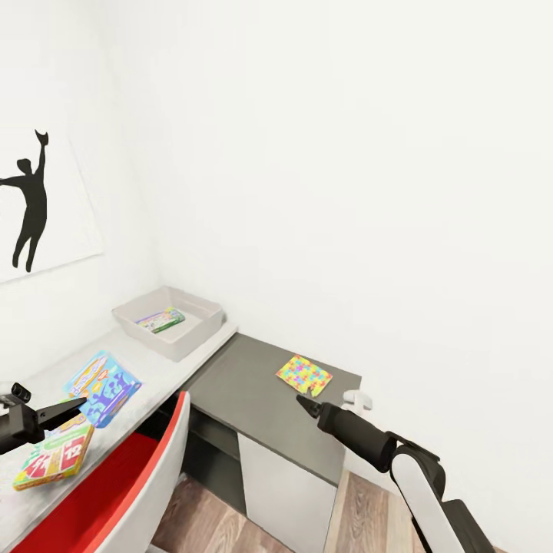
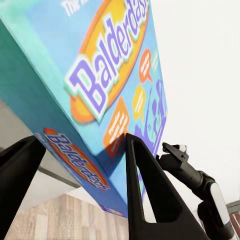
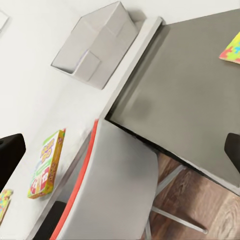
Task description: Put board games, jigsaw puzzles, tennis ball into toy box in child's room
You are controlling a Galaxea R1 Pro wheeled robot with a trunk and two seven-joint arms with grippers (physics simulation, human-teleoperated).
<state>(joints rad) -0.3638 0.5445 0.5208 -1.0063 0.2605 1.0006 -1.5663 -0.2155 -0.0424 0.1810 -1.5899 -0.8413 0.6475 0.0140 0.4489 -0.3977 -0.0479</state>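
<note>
- The worktop [image 1: 253, 392] ran along the wall in two parts, a pale stretch at the left and a dark grey stretch at the right.
- A white chair with a red seat [image 1: 130, 484] stood pushed up to the worktop's front edge.
- The grey toy box [image 1: 173, 319] sat on the pale part near the corner, with a green board game [image 1: 161, 319] lying inside it.
- The blue Balderdash board game [image 1: 104, 386] was clamped between the left gripper's [image 1: 73, 405] fingers [image 2: 150, 195], lifted and tilted above the pale part.
- A yellow-green board game [image 1: 55, 453] lay flat on the pale part, just beside the Balderdash box.
- A multicoloured jigsaw puzzle [image 1: 304, 375] lay flat on the dark part, well apart from the toy box.
- The right gripper [image 1: 306, 402] hovered near that puzzle; its fingers were apart and held nothing.
</note>
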